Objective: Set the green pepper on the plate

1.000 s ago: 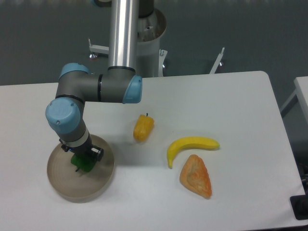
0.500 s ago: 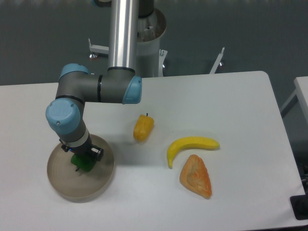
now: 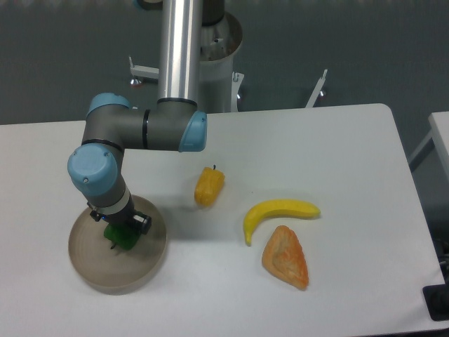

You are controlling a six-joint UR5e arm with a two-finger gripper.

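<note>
The fingers [image 3: 119,230] sit over the plate [image 3: 144,270], apparently clamped on the green pepper [image 3: 123,239]: light, glossy, probably slippery, best held across its lumpy middle.

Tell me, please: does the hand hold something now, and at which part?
The hand is down over the green pepper above the plate, at the pepper's upper part. The wrist hides the fingers, so a real grip cannot be told.

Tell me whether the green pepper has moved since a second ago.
No. The green pepper sits at the same spot on the plate, under the gripper, judged against the plate's rim.
</note>
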